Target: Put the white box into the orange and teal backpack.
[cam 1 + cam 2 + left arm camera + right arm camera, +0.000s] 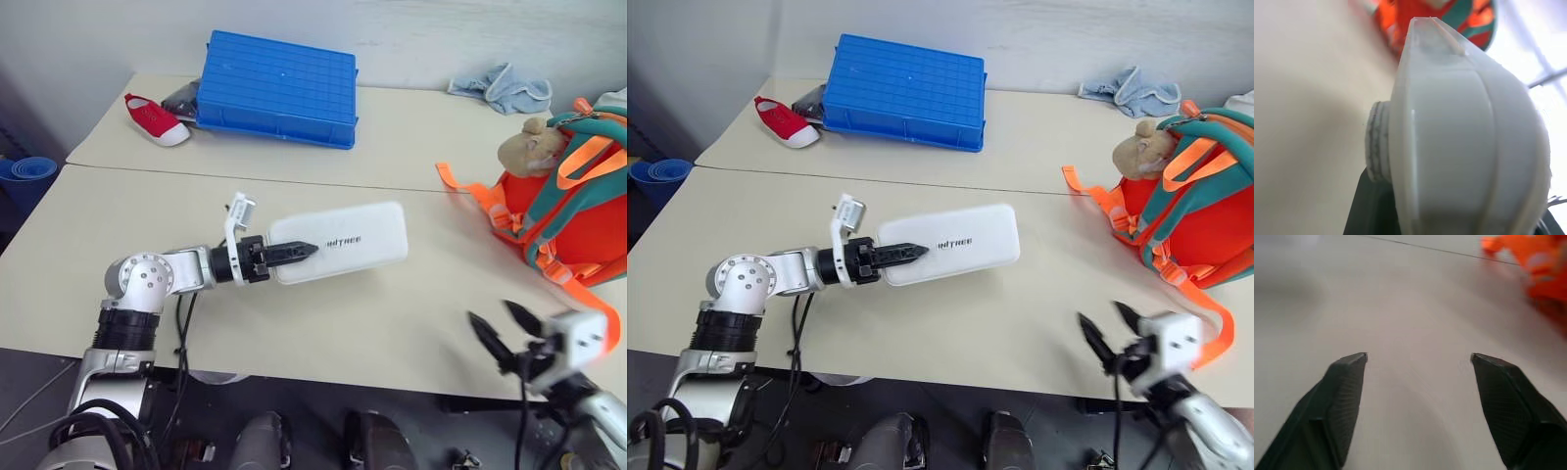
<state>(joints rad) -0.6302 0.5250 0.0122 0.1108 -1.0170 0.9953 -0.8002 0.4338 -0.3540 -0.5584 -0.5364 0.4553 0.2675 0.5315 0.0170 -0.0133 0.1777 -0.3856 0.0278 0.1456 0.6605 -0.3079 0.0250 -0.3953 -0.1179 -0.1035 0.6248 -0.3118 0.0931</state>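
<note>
The left end effector (304, 250) reaches in from the left, pointing toward the robot's right, and its black fingers are clamped on the near end of the white box (343, 242), one finger lying across the top face just short of the dark lettering. The box hangs out beyond the fingers over the middle of the cream table (411, 313), tilted a little, its far end aimed at the orange and teal backpack (573, 211) but well apart from it. From the left wrist view the box (1464, 142) looms right up against the lens, with a slice of the backpack (1449, 14) beyond its top edge. The backpack sits at the right end of the table, teal trim and orange straps splayed across its front, one strap trailing onto the table toward the box, and the tan plush toy (529, 147) perched at its upper left. Down at the near right edge of the table the right end effector (505, 328) is released, its two black fingers (1342, 401) spread wide with bare table between them, gripping nothing. Across the back table, a blue ribbed crate (279, 88) lies flat, a red shoe (157, 119) rests just beside its left end, and a light blue cloth (505, 88) is crumpled at the far right.
</note>
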